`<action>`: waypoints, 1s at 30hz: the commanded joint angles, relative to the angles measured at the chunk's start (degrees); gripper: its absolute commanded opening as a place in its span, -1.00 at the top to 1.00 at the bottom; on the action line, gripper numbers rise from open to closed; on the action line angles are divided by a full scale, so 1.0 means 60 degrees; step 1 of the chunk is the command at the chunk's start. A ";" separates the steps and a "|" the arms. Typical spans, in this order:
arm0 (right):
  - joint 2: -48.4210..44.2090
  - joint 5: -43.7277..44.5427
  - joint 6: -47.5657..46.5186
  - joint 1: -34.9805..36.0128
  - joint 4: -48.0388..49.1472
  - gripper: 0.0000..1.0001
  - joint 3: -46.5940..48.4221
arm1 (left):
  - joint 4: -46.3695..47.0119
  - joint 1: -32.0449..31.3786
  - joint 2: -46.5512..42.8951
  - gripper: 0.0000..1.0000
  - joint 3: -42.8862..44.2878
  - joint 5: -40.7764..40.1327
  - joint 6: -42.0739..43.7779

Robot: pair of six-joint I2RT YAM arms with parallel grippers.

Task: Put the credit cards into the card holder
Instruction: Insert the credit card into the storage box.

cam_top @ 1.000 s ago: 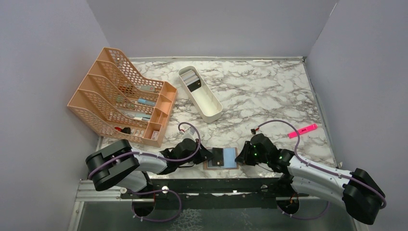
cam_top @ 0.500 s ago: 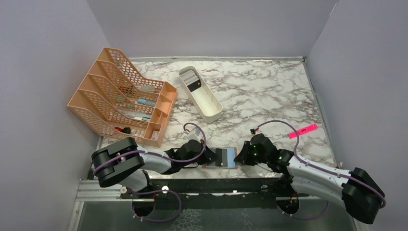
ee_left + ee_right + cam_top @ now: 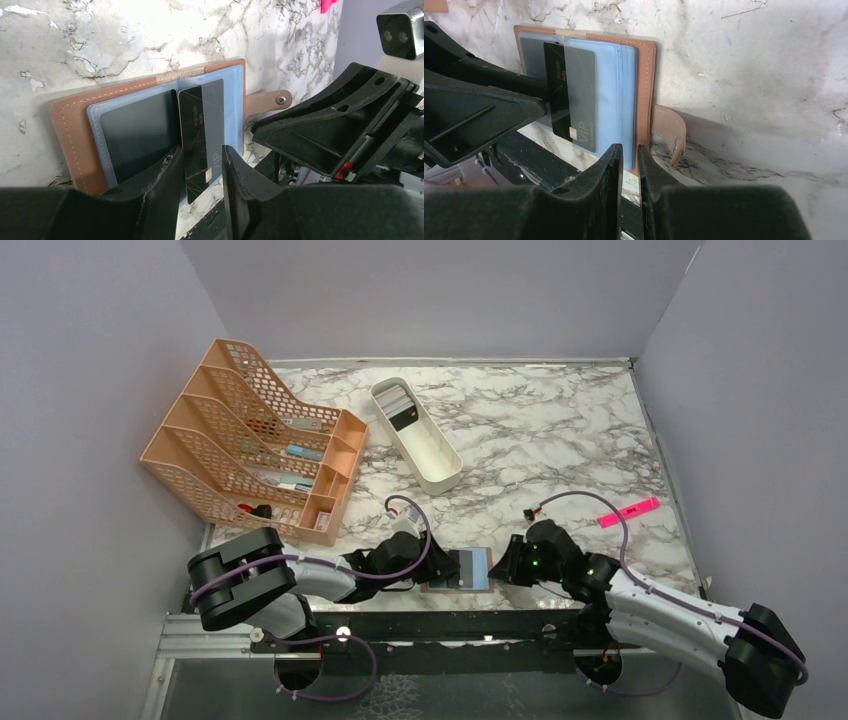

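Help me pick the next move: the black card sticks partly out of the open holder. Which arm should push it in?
Left, probably. The left gripper straddles the protruding end of the black card, jaws parted. The right gripper sits slightly open at the strap-side edge of the card holder.

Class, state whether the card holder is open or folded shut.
Open: the card holder lies spread flat, blue sleeves showing, strap unsnapped.

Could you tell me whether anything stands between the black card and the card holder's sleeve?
Nothing visible does. The black card lies partly in a clear sleeve of the open card holder, its near end between the parted fingers of the left gripper. The right gripper sits at the holder's right edge, off the card's path.
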 commanded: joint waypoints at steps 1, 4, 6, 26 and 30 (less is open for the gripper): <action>-0.0348 -0.0298 -0.0043 0.0073 -0.0311 0.55 0.0189 | -0.0092 -0.0098 -0.0189 0.23 0.0062 -0.0294 0.0143; -0.0497 -0.0538 0.0006 0.0073 0.0134 0.55 0.0090 | -0.0171 -0.0118 -0.0157 0.21 0.0143 -0.0314 0.0188; -0.0499 -0.0631 0.0060 0.0073 0.0414 0.55 0.0024 | -0.0258 -0.0127 -0.0167 0.19 0.0169 -0.0335 0.0250; 0.1036 -0.0793 0.0282 0.0073 0.1923 0.56 -0.0548 | -0.0920 -0.0405 0.0162 0.10 0.0770 -0.0494 0.0492; 0.1042 -0.0764 0.0317 0.0073 0.1972 0.56 -0.0683 | -0.0920 -0.0537 0.0451 0.11 0.1019 -0.0462 0.0573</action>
